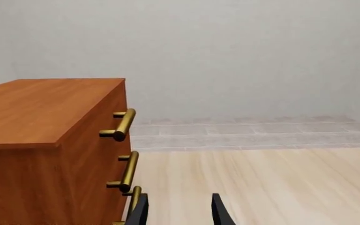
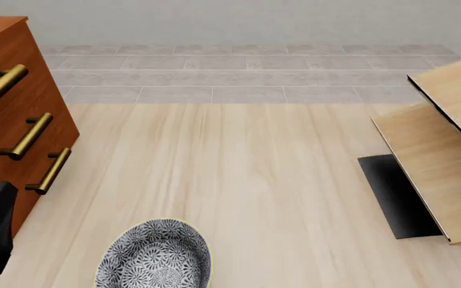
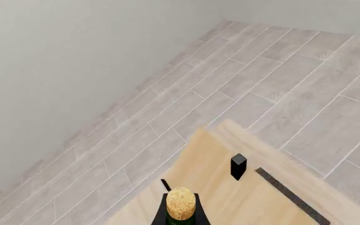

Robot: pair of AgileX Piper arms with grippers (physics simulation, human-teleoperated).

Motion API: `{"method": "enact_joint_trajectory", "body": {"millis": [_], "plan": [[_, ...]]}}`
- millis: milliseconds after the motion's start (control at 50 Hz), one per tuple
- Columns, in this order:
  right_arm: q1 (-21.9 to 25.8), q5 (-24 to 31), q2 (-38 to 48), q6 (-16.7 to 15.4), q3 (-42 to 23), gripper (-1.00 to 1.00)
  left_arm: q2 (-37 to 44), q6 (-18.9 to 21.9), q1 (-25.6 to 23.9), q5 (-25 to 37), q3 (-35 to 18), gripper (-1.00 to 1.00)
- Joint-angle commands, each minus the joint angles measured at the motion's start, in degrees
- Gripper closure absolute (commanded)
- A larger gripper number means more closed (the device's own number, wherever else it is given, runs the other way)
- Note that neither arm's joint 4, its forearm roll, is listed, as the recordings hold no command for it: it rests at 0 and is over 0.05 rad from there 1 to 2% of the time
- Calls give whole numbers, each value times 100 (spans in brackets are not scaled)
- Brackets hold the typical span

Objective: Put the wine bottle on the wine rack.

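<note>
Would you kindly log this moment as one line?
right claw: shut on cork-topped dark green glass wine bottle | above slanted light-wood wine rack | left claw: open, empty

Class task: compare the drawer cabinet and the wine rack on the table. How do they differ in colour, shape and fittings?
The drawer cabinet is reddish-brown; the wine rack is pale wood. The cabinet is an upright box; the rack has slanted panels over a flat black base. The cabinet carries brass handles; the rack shows none. Both stand on the table.

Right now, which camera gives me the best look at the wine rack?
The front view: the wine rack shows its slanted light-wood panels and flat black base at the right edge, though cropped. The right wrist view shows only a light-wood panel and black edge strip beyond the wine bottle's cork. The left wrist view shows none of it.
</note>
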Motion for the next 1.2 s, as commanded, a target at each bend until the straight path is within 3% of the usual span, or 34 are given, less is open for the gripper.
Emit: {"method": "enact_joint_trajectory", "body": {"millis": [20,1200], "plan": [[-420,-13,110,99,-162,100,0,7,-25,-2,19,-100],[-918,-511,-106,132,877,100,0,21,-31,2,26,-100]]}}
